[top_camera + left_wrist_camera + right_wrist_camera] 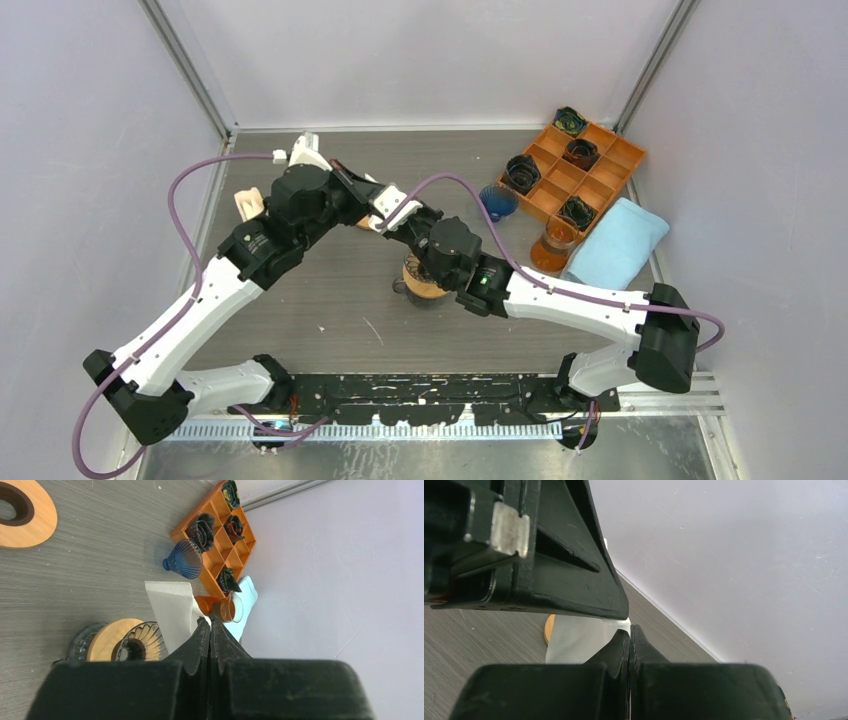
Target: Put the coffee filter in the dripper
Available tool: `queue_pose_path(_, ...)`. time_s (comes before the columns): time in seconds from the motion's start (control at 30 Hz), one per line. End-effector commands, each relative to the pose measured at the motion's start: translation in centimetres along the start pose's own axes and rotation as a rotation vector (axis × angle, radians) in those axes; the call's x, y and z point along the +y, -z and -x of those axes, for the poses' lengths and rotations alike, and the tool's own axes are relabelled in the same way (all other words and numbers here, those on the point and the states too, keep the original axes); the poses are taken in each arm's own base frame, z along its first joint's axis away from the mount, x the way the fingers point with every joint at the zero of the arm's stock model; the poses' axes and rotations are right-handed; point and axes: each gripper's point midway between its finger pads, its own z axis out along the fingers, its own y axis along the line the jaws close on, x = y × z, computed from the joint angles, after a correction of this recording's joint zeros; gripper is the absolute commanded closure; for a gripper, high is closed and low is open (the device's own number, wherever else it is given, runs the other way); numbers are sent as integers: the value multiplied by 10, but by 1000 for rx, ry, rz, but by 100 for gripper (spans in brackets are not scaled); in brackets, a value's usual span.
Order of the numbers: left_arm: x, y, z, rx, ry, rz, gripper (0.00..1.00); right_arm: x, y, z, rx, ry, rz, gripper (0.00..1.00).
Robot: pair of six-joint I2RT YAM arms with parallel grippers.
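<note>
Pinching the coffee filter [169,611] with my left gripper [209,622] shut on one edge. My right gripper [630,630] is shut on the other, probably to spread it. The dripper [416,281] waits at 5 o'clock, half under my right arm. Orange tray [600,152] at 2 o'clock, well apart.

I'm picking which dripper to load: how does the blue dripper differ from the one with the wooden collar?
The blue dripper is blue all over; the collared dripper is dark with a pale wooden ring. The blue dripper stands beside the orange tray; the collared dripper sits mid-table under the right arm. Both are ribbed cones, and neither holds the filter yet.
</note>
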Motion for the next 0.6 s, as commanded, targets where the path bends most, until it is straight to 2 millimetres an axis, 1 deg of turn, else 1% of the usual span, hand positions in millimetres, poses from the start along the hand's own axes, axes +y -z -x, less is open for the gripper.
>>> queue_pose_path(0.0,-26,19,19,-62,18,-105,93,-14,5,23,-32,-67,-19,99)
queue_pose_path(0.03,-27,21,20,-61,16,-111,86,-15,6,24,-25,-76,-15,99)
queue_pose_path(0.2,-38,40,28,-75,-19,-153,59,-21,10,26,22,-114,-15,99)
queue_pose_path(0.23,-40,44,30,-75,-28,-160,55,-24,11,27,33,-126,-22,99)
queue_pose_path(0.3,-42,55,33,-78,-41,-171,51,-28,13,28,56,-154,-32,99)
queue_pose_path(0.4,-33,65,34,-83,-51,-149,43,-34,17,28,99,-190,-50,99)
queue_pose_path(0.5,-19,69,29,-74,-52,-120,37,-38,21,26,140,-224,-65,99)
queue_pose_path(0.57,-17,67,22,-47,-57,-123,34,-40,24,23,167,-243,-75,99)
